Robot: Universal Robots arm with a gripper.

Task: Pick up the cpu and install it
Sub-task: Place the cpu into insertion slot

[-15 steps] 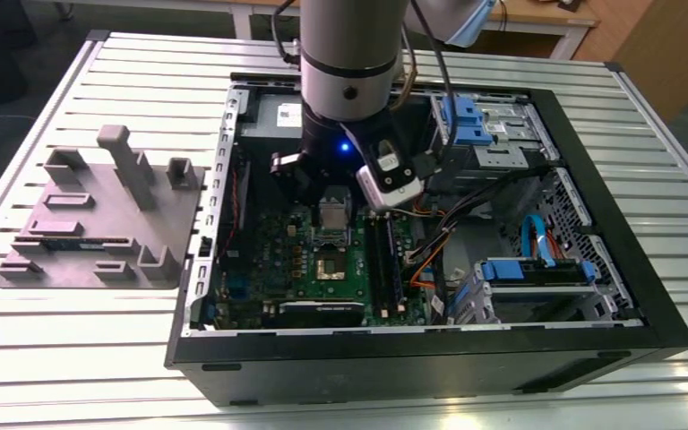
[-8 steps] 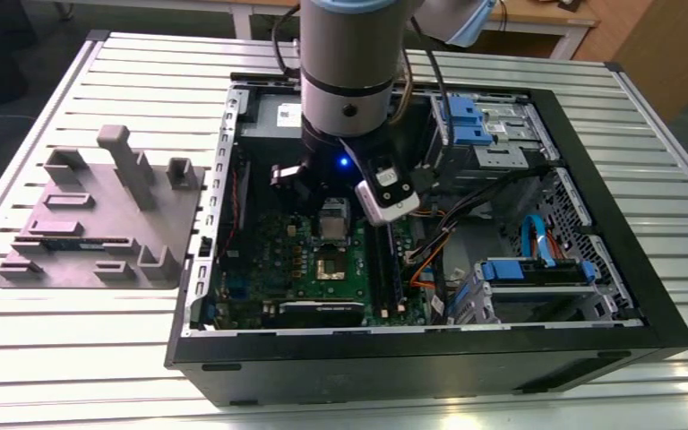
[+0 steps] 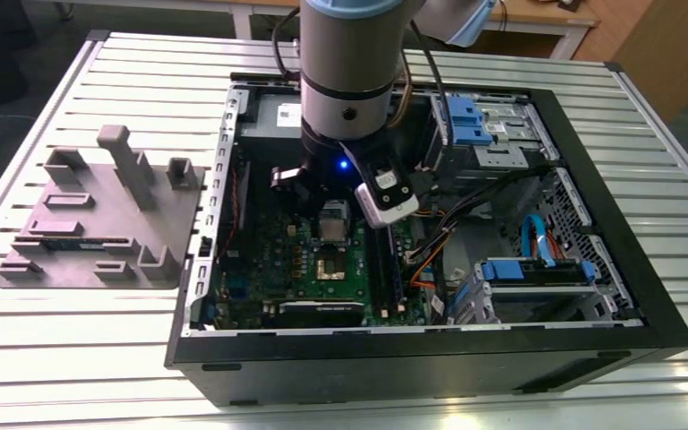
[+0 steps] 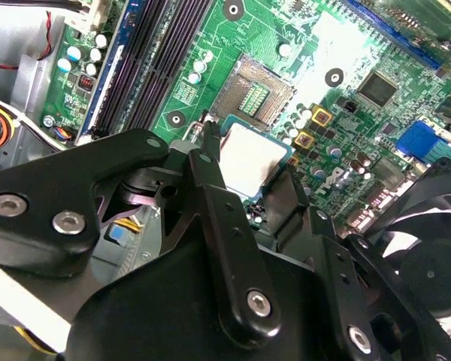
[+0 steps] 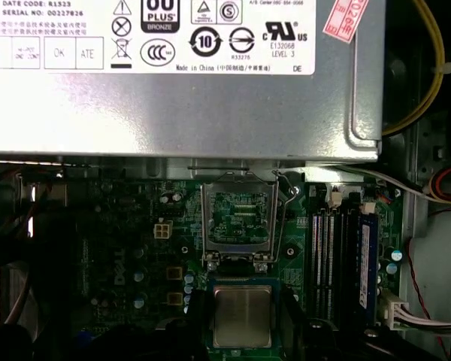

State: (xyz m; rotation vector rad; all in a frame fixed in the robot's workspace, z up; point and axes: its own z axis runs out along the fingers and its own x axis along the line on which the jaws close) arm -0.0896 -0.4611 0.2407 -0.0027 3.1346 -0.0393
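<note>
Gripper (image 4: 249, 162): clamped on opposite edges of the small flat square silvery-grey cpu (image 5: 242, 316).
Cpu: over the green motherboard (image 4: 361, 131), just beside the open metal-framed socket (image 5: 240, 222).

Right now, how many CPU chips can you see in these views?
1. The cpu is gripped in the claw above the motherboard, just beside the open socket, whose bare centre holds no chip. The grey tray's pockets could hide others.
</note>
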